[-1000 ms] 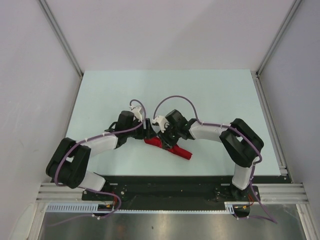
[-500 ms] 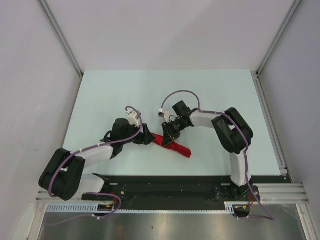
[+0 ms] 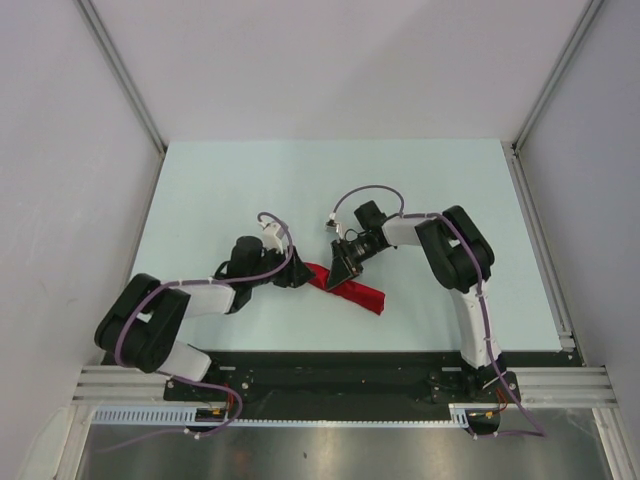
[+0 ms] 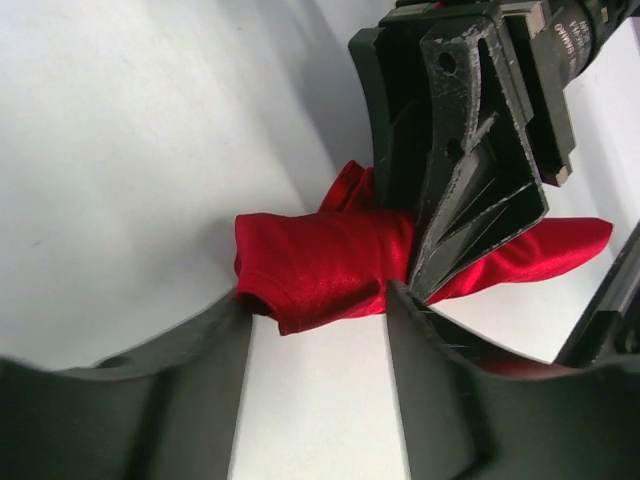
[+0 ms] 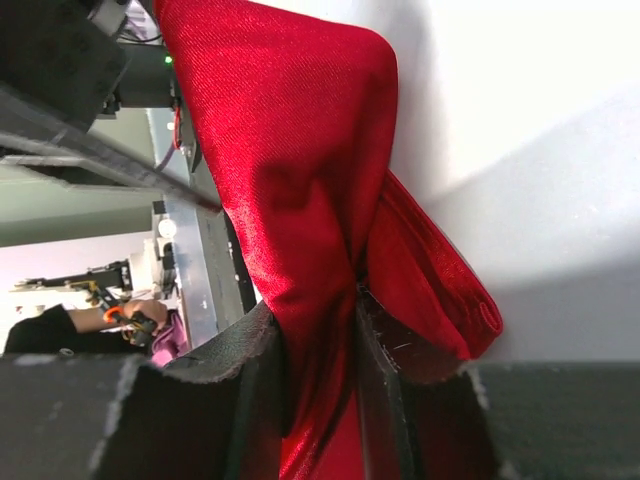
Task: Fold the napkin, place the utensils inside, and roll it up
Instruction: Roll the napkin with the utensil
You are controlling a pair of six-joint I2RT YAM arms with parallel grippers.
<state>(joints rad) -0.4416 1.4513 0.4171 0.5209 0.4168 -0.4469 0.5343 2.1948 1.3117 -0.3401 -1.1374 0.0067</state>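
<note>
1. The napkin [image 3: 350, 292] lies on the table [image 3: 250, 180] as a rolled red bundle, slanting between the two grippers.
2. The right gripper [image 5: 318, 330] is clamped on the napkin. A fold of cloth is pinched tight between its fingers [image 5: 245, 385].
3. Ahead of the right tips, the rest of the roll runs on as one broad, smooth band.
4. Beside the right jaws and outside the pinch, a looser loop of cloth bulges out.
5. The left gripper [image 4: 315, 300] has its jaws apart, one on each side of the roll's blunt end.
6. That end sits just between the left fingertips [image 4: 215, 340] and fills the gap from tip to tip. Both tips meet the cloth, but I cannot tell whether they press it.
7. Straight ahead of the left jaws, the right gripper stands on the roll's middle, just beyond the left tips.
8. The roll's far end runs on at full width past the right jaws, flat on the table.
9. From above, both grippers sit low over the table with their tips near each other.
</note>
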